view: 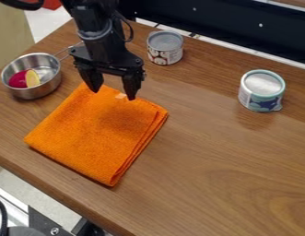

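The gripper (113,93) is located left of centre, toward the far side of the scene. Its fingers point downward and are spread wide apart, and it has hold of nothing. The fingertips are positioned over the far edge of the orange cloth (96,133); whether they touch the fabric cannot be determined. A small pale tag (121,96) is located at this edge, near the right fingertip.

The cloth lies folded and flat on the wooden table (222,170), on the left half of the surface. Stacked layers are visible along its right side. One corner points toward the near side.

Left of the gripper, a metal pan (47,90) stands upright near the left table edge. It contains a dark pink item (18,79) and a yellow piece (32,79), side by side. The pan's thin handle (68,50) extends toward the far right and runs close to the arm.

Just right of the arm, on the far side, a grey-topped can (165,48) stands upright. It is the nearer of two cans to the gripper. The second can (261,91), with a teal rim, stands upright well apart, toward the right edge. A dark panel (222,23) runs along the far side of the table, behind both cans.
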